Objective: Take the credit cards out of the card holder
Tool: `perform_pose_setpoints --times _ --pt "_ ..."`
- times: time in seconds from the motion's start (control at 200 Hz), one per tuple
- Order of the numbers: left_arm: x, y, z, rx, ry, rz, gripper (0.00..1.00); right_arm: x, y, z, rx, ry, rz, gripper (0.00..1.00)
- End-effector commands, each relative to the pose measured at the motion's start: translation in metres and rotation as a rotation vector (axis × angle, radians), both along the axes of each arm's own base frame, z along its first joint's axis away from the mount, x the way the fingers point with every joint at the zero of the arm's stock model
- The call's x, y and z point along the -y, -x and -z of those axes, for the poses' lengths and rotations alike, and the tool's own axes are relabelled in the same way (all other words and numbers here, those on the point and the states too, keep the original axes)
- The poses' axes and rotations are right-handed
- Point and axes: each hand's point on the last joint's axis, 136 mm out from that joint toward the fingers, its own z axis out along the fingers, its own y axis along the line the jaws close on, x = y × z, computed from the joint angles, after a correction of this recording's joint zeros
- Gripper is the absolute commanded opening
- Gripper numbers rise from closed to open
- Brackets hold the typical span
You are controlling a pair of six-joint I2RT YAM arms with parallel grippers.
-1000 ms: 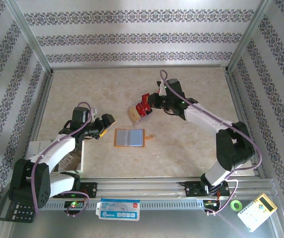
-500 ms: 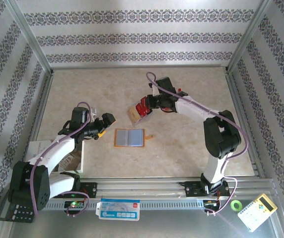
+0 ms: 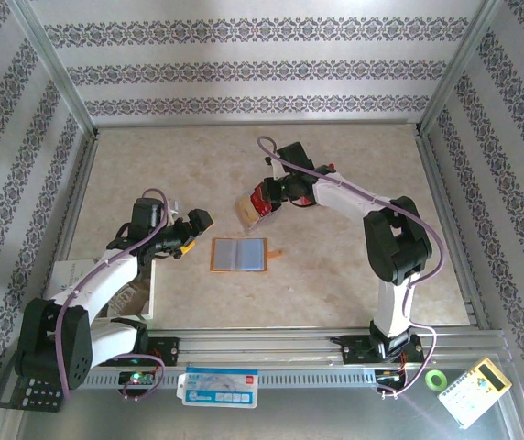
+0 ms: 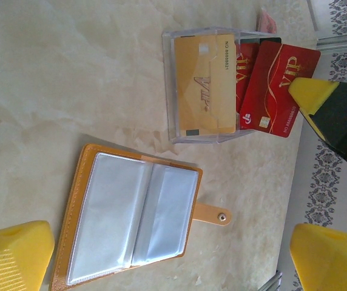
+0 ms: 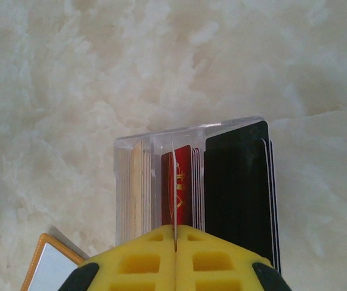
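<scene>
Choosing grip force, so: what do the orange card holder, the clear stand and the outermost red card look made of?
Card holder: matte orange leather-like cover, probably synthetic; pockets look like soft clear film, slightly wrinkled. Stand: rigid transparent plastic, bright edges. Red card: thin stiff plastic, glossy, gold print.

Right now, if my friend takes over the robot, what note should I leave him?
Left fingers: open, near the card holder.
Right fingers: shut on a red card at the clear box.
Card holder: lying open on the table, pockets look empty.
Done: gold card and black cards stand in the box.
Left: probably just let go of that red card.
</scene>
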Motion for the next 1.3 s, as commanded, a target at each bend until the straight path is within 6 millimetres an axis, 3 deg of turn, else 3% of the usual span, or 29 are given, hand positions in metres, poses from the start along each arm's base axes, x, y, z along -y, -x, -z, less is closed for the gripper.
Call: perform_pose_setpoints --times 0.0,0.195,0.455,0.575,0.954,1.154,1.294 --pt "-0.004 0.0 -0.005 0.011 -0.009 0.002 1.0 -0.003 0.001 0.005 -0.011 0.039 -0.033 0.1" --pt "0.0 -0.001 -0.011 0.02 0.013 0.016 1.0 -0.001 0.005 0.003 -0.021 0.042 -0.009 0.25" --pt "0.01 0.001 -0.012 0.008 0.046 0.069 0.99 0.018 0.019 -0.053 0.072 -0.027 0.11 0.39" --pt "0.018 0.001 -0.008 0.0 0.017 0.104 0.94 0.026 0.042 -0.061 0.077 -0.07 0.171 0.42" --pt "0.036 0.008 0.038 -0.115 -0.204 0.198 0.77 0.008 0.122 -0.017 -0.048 -0.073 0.227 0.44" --pt "0.046 0.011 0.054 -0.175 -0.172 0.206 0.63 -0.021 0.141 0.014 -0.138 -0.076 0.188 0.44" --pt "0.048 0.014 0.066 -0.218 -0.189 0.215 0.6 -0.032 0.147 0.031 -0.177 -0.059 0.193 0.44"
